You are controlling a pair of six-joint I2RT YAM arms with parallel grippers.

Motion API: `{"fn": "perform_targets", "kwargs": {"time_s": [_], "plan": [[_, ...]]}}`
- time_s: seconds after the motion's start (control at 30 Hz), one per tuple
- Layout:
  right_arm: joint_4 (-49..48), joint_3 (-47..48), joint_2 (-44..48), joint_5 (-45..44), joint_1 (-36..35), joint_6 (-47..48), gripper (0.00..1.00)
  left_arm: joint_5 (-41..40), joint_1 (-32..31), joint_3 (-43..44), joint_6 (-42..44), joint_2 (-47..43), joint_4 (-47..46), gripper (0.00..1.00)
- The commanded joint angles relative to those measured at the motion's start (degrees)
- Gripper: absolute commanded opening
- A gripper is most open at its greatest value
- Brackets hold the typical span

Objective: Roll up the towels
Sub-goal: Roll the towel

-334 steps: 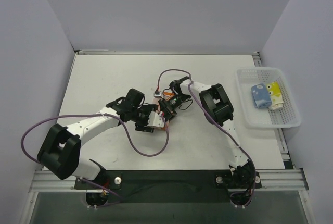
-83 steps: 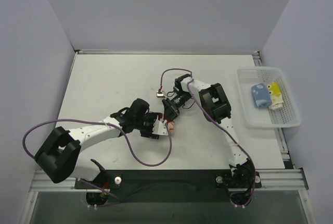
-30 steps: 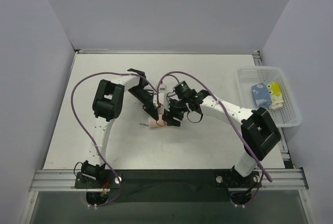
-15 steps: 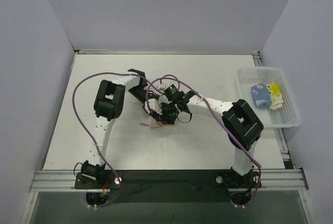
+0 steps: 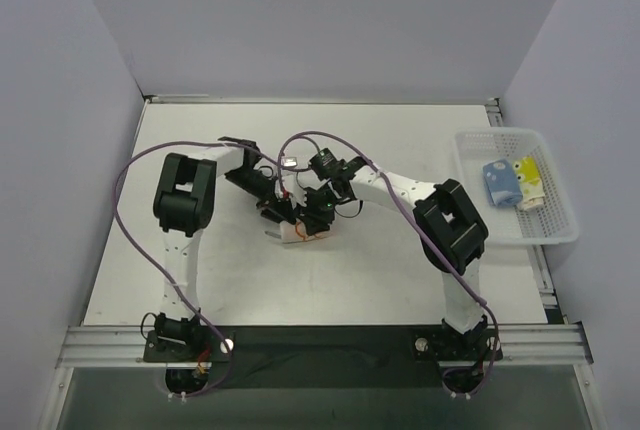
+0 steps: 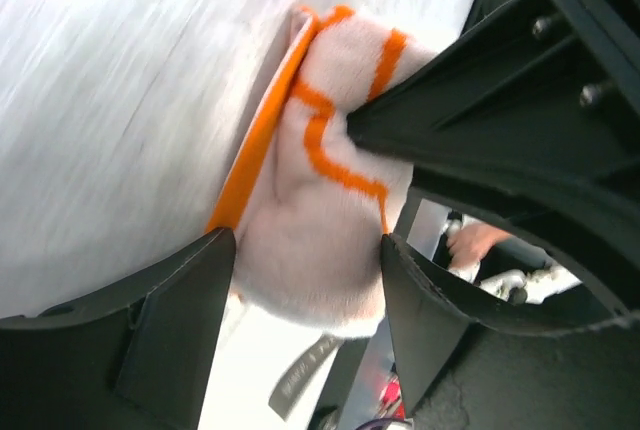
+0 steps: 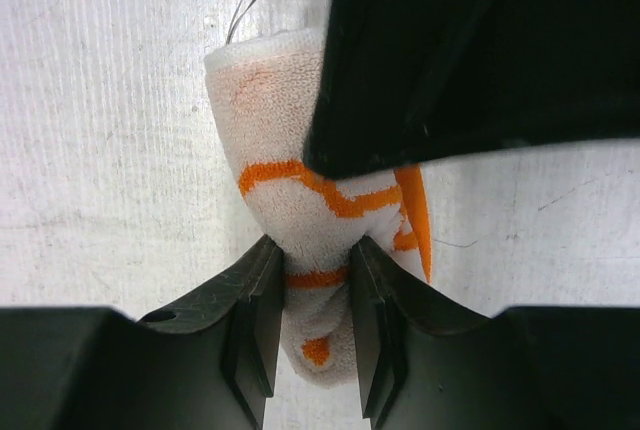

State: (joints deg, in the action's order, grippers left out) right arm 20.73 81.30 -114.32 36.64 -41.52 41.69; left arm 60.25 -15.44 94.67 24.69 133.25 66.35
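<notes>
While the right gripper (image 7: 310,270) pinches the rolled pale terry towel with orange lines (image 7: 265,110) tight between its fingers, the left gripper (image 6: 303,260) stands wide, straddling the roll's far end.

Bright, even light with soft shadows; the left wrist view streaks the white surface (image 6: 110,100) and cream orange-lined towel (image 6: 320,230) with motion blur.
</notes>
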Motion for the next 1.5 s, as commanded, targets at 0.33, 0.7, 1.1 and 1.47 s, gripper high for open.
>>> {"fn": "perform_targets", "kwargs": {"time_s": [0.33,0.7,1.1,1.47], "plan": [[11.78,6.15,-6.52,3.26,2.23,-5.66,0.23,-7.87,2.87,-23.12,-21.08,-19.34,-29.33,0.87],[14.34,9.14,-8.37,4.49,2.32,-6.36,0.23,-3.57,1.73,-26.65,-26.18,-19.08,-37.51,0.75],[14.16,9.50,-5.14,0.98,2.14,-6.80,0.51,-2.58,1.99,-25.07,-31.37,-13.99,-37.71,0.00],[0.29,-3.77,7.00,-13.24,-3.12,-1.97,0.67,-2.51,1.91,-18.92,-28.29,-8.01,-27.24,0.00]]}}
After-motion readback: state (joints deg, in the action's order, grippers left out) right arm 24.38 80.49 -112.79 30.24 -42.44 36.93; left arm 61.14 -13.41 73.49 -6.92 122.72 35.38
